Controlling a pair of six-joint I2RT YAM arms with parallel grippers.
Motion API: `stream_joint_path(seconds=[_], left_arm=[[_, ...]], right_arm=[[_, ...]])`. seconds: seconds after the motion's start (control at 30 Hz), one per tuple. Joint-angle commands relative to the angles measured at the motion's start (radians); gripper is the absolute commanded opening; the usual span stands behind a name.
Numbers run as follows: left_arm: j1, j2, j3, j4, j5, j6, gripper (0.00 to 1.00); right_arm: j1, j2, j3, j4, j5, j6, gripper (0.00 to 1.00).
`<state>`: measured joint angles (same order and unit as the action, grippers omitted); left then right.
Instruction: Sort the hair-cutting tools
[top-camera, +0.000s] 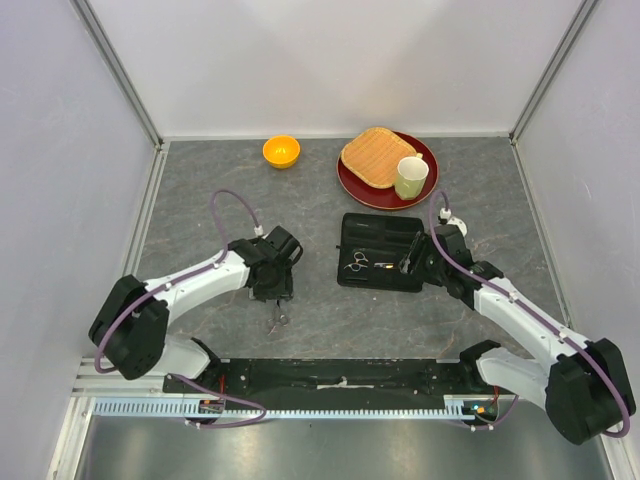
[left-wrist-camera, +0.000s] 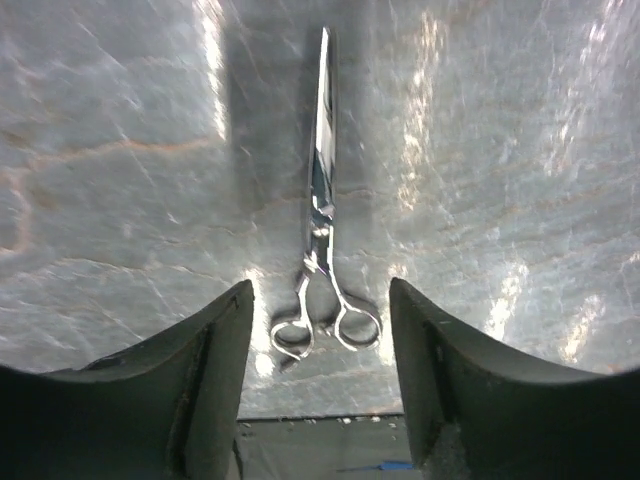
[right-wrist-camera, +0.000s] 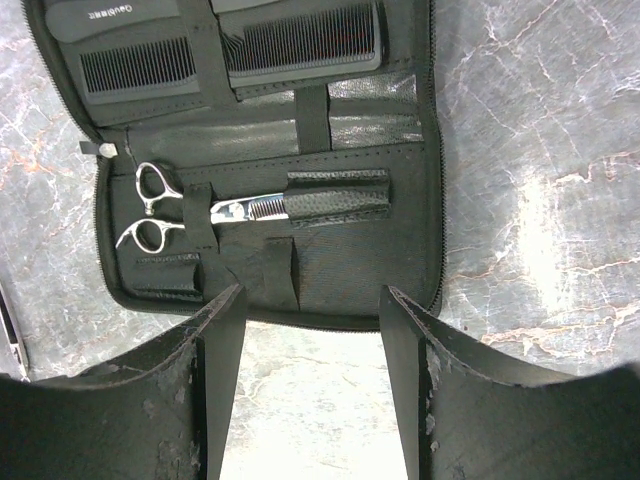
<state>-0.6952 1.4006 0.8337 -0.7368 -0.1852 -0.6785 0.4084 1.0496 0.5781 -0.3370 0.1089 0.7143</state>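
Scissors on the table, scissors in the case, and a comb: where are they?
Loose slim silver metal scissors (left-wrist-camera: 322, 150): left wrist view, blades.
Strapped-in silver metal scissors (right-wrist-camera: 250, 210): right wrist view, toothed blade.
Wider black comb (right-wrist-camera: 300, 38): right wrist view, teeth.

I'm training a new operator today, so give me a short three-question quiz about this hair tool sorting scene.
1. True or false: the slim silver metal scissors on the grey marbled table lie ungripped between the open fingers of the left gripper.
2. Where are the two black toothed combs? A: in the open black fabric zip case. B: on a red plate. C: in an orange bowl.
3. What does the right gripper hold?
Key: 1 true; 2 A; 3 nothing, its jaws are open.
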Motion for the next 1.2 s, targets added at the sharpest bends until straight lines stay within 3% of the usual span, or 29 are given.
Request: stream_joint_path(seconds=[0.0,0.17,0.53,0.93,1.17], left_arm=[[0.002,0.006,-0.024,-0.018,0.166,-0.069,0.59],[0.002,0.027,-0.057,-0.007,0.188,-0.078,0.49],[0.002,0.165,-0.004,0.072,0.13,-0.067,0.4],[0.002,0.225,0.074,0.106,0.162,-0.029,0.03],[0.003,0.204,0.102,0.105,0.148,-0.029,0.02]], right_arm=[[-0.002,0.016,-0.004,0.024,-0.018,0.01,0.63],[-0.002,0.02,-0.001,0.036,-0.037,0.019,0.63],[-0.002,0.043,-0.009,0.053,-0.052,0.013,0.63],[0.001,0.059,-0.007,0.098,-0.107,-0.032,0.63],[0.046,0.055,-0.004,0.142,-0.161,-0.044,0.63]])
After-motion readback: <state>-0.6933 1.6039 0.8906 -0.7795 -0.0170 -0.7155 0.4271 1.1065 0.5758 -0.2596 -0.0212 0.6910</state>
